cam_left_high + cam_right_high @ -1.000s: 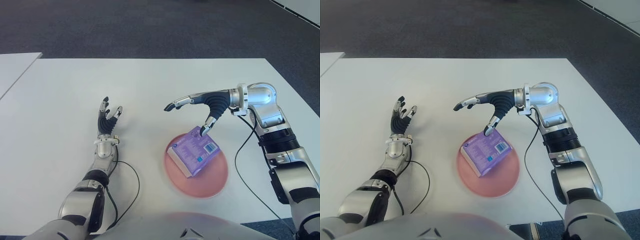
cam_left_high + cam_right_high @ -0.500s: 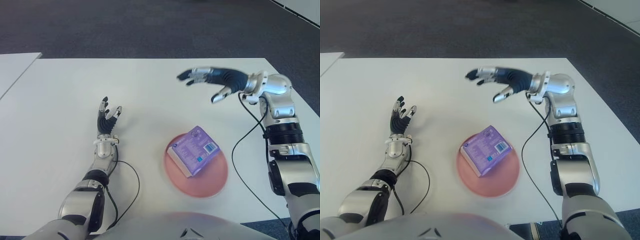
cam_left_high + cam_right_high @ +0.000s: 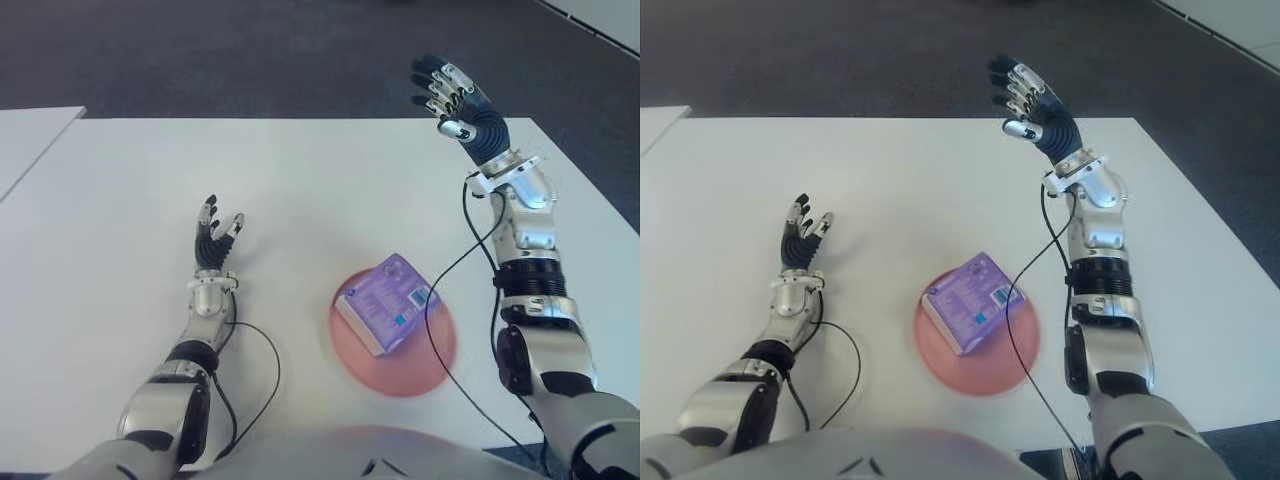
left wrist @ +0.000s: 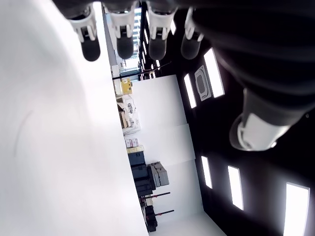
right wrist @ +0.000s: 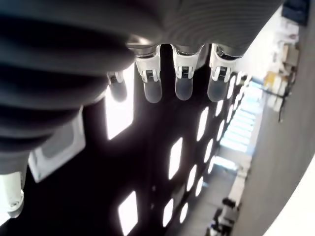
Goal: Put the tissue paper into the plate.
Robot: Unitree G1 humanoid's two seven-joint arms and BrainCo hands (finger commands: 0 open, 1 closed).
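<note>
Tissue paper: the purple pack of tissue paper (image 3: 387,303) lies flat inside the pink plate (image 3: 430,360), a little left of the plate's middle, in the lower centre of the eye views. One corner seems to reach the plate's upper rim. Nothing touches it.

Plate: it sits on the white table (image 3: 300,180), between the two arms and nearer the right one.

Right hand: the right hand (image 3: 455,95) is raised in the upper right of the frame, well apart from the pack and above the table's far edge. Its fingers are spread wide and straight, and it holds nothing. The right wrist view agrees: extended fingertips (image 5: 183,88) with only ceiling lights beyond them.

Left hand: the left hand (image 3: 215,240) shows in the left centre of the frame, over bare table, well to the left of the plate. Its fingers are open and empty.

Step in hand: judging from how things lie, the placing looks done and the right hand is clear of the plate.

Next move: probably only bringing the right arm down to a rest pose, keeping its trailing cable (image 3: 445,290) from dragging across the pack.
</note>
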